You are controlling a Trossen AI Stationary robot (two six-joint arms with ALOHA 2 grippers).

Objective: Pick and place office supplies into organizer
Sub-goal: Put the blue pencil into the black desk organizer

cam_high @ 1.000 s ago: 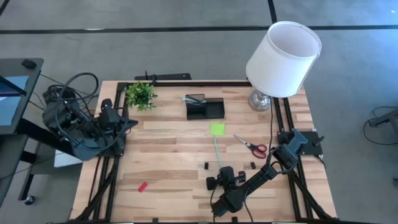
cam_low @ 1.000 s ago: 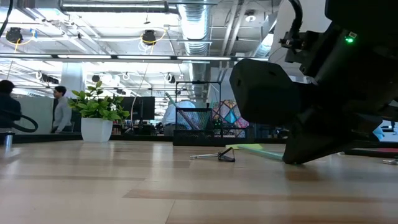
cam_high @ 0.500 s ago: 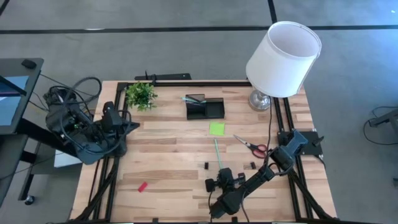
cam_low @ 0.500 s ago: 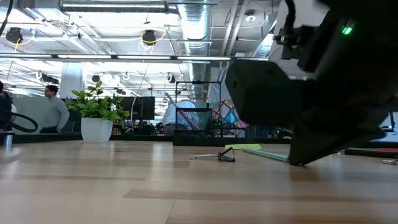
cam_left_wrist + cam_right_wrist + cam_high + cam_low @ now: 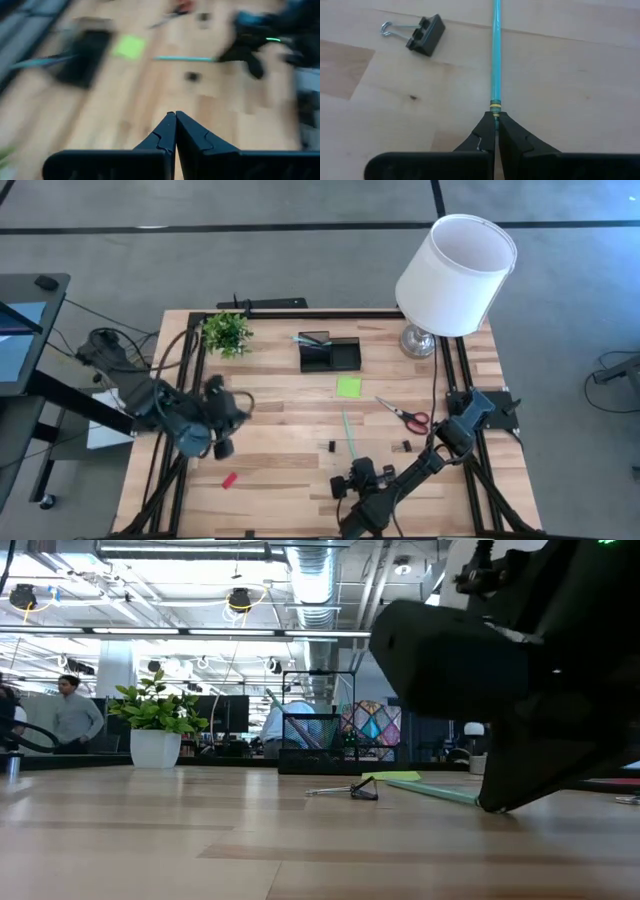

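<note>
From above, the right gripper (image 5: 356, 463) sits low near the front edge of the wooden table (image 5: 280, 430), its fingers pressed together on the near end of a teal pen (image 5: 349, 431) that lies on the wood and points toward the back. The black organizer (image 5: 330, 353) stands near the back edge, with another pen lying at its left end. A lime-green sticky-note pad (image 5: 349, 387) lies in front of the organizer, red-handled scissors (image 5: 405, 414) lie to its right, and two small black clips (image 5: 331, 446) lie either side of the teal pen. A red eraser (image 5: 229, 479) lies toward the front left. The left gripper (image 5: 222, 448) hangs over the left part of the table. A small plant (image 5: 227, 332) and a white-shaded lamp (image 5: 455, 275) stand at the back corners.

From table height, the right arm's dark bulk fills the right side and meets the wood at the pen (image 5: 432, 792). A clip (image 5: 362, 790) lies in the middle, the organizer (image 5: 312, 730) behind it and the plant (image 5: 155, 730) to the left.

The left wrist camera is blurred; its own fingers (image 5: 165, 135) are pressed together with nothing between them, above bare wood.

The right wrist camera shows its fingers (image 5: 485, 132) pinching the tip of the teal pen (image 5: 496, 55), which lies flat on the table, with a black clip (image 5: 425, 33) near it.
</note>
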